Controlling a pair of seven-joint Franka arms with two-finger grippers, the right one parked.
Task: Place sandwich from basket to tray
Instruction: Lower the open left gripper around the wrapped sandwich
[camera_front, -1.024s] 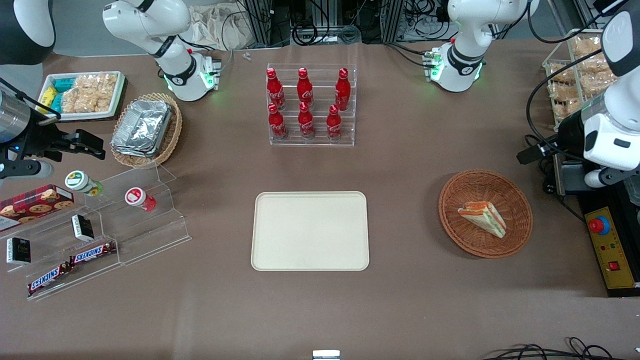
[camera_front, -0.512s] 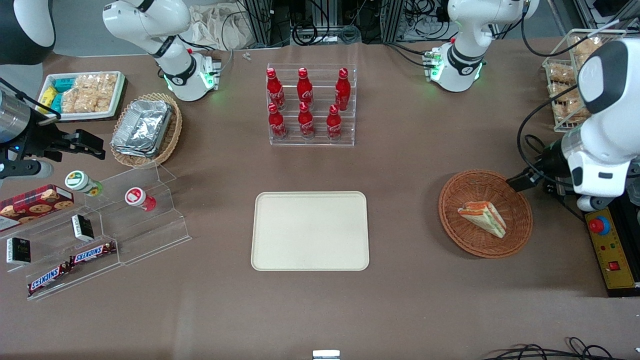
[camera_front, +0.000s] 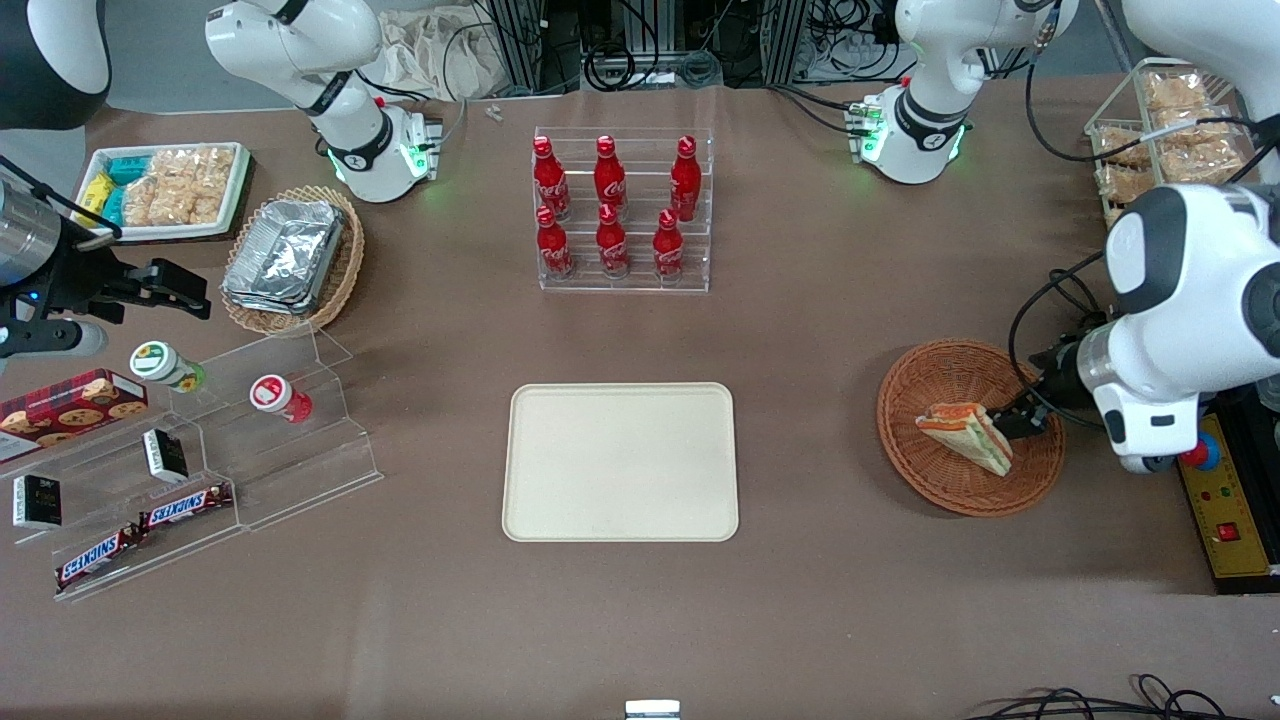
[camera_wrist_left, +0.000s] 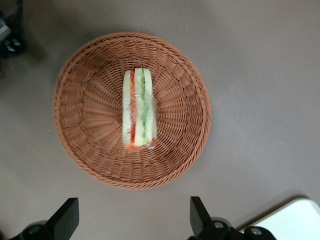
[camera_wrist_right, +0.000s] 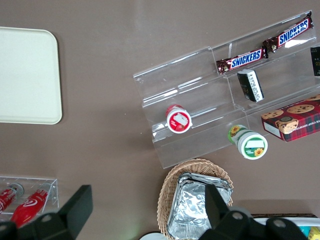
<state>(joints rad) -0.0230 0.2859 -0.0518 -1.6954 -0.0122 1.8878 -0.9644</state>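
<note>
The sandwich (camera_front: 963, 434) is a wrapped triangular wedge of white bread with orange-red and green layers. It lies in the round reddish-brown wicker basket (camera_front: 925, 380) toward the working arm's end of the table. Both also show in the left wrist view, the sandwich (camera_wrist_left: 139, 111) in the basket (camera_wrist_left: 90, 70). My left gripper (camera_front: 1022, 422) hangs above the basket's rim beside the sandwich; it is open and empty (camera_wrist_left: 134, 220), its fingers (camera_wrist_left: 198, 214) wide apart. The cream-beige tray (camera_front: 620, 461) lies bare at the table's middle; its corner shows in the left wrist view (camera_wrist_left: 292, 220).
An acrylic rack of red cola bottles (camera_front: 620, 212) stands farther from the front camera than the tray. A control box with a red button (camera_front: 1222, 500) lies beside the basket. A wire rack of snack bags (camera_front: 1165, 130) stands at the working arm's end. Acrylic snack shelves (camera_front: 200, 470) and a tan basket of foil trays (camera_front: 290, 258) lie toward the parked arm's end.
My left arm has swung in from the table's edge and come down toward the front camera. The gripper now hangs over the basket beside the sandwich. Nothing else has moved.
</note>
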